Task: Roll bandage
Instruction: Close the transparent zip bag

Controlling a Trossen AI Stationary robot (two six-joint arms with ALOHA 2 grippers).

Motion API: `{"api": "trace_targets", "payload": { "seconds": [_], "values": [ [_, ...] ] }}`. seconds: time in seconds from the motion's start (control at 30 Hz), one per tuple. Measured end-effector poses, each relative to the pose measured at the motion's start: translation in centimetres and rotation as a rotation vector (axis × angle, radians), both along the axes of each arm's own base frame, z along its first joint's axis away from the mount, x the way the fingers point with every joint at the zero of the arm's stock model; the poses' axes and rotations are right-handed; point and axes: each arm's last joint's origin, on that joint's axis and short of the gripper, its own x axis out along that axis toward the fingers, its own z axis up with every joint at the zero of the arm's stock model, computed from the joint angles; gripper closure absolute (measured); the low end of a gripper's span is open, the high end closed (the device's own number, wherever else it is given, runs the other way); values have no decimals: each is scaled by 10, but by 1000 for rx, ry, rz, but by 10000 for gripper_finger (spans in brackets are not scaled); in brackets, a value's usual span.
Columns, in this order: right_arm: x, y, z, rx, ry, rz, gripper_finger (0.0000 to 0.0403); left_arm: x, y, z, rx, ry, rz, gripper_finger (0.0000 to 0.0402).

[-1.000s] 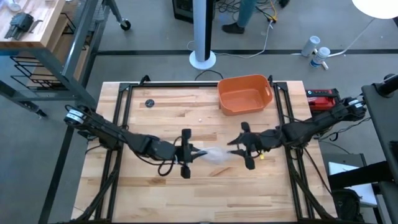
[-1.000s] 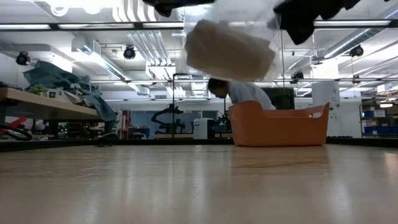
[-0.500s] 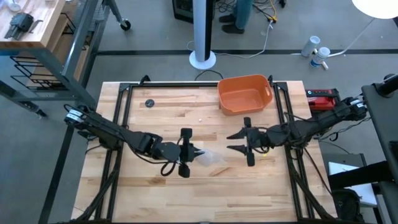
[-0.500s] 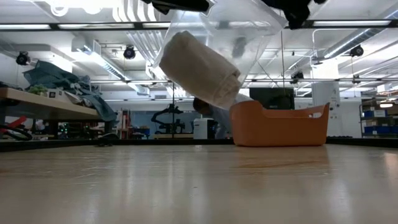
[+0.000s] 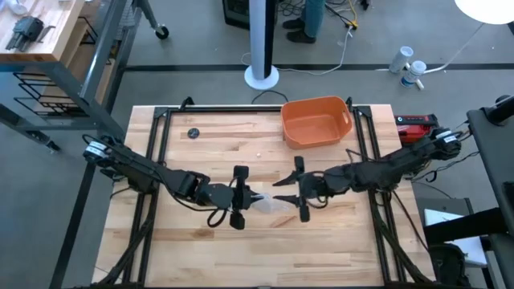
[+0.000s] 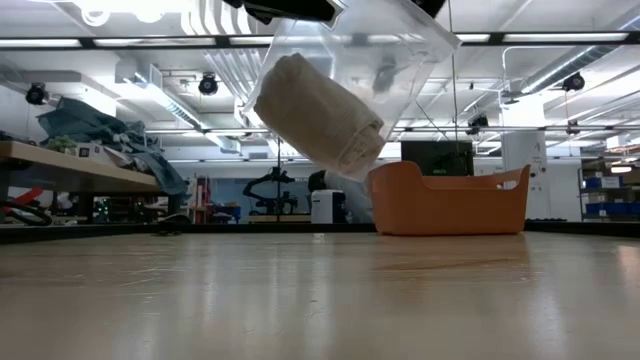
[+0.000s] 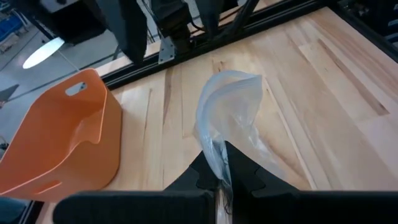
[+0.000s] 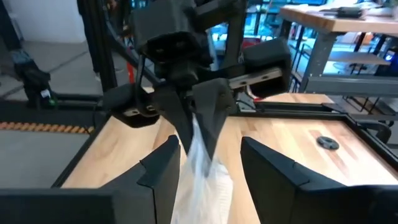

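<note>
Low view shows bandage (image 6: 318, 112) inside clear wrapper (image 7: 229, 121); left end effector (image 5: 255, 198) pinches wrapper, right end effector (image 5: 287, 190) agape.

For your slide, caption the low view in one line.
Off-white rolled bandage hangs inside a clear plastic wrapper above the wooden table.

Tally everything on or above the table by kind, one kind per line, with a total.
Grippers: 2, left gripper and right gripper
Bandage rolls: 1, the bandage
Clear plastic wrappers: 1, the wrapper
Orange tubs: 1, the orange tub
Small dark discs: 1, the disc
Total: 6
</note>
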Motion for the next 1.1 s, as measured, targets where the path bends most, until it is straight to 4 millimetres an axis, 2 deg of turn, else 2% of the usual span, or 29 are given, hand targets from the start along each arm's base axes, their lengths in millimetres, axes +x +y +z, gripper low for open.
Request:
{"api": "trace_targets", "payload": {
  "seconds": [0.17, 0.37, 0.73, 0.93, 1.1],
  "values": [
    [21, 6, 2, -43, 71, 3, 253, 1, 0, 1, 17, -10, -10, 401],
    [40, 9, 1, -22, 97, 95, 262, 1, 0, 1, 19, -15, -12, 401],
    [46, -1, -3, -9, 134, 77, 294, -2, -8, 2, 52, -18, -52, 401],
    [46, 0, -2, -4, 126, 96, 333, -2, -8, 2, 52, -18, -51, 401],
    [46, 0, -2, -5, 125, 140, 395, -2, -8, 2, 52, -18, -51, 401]
  ]
}}
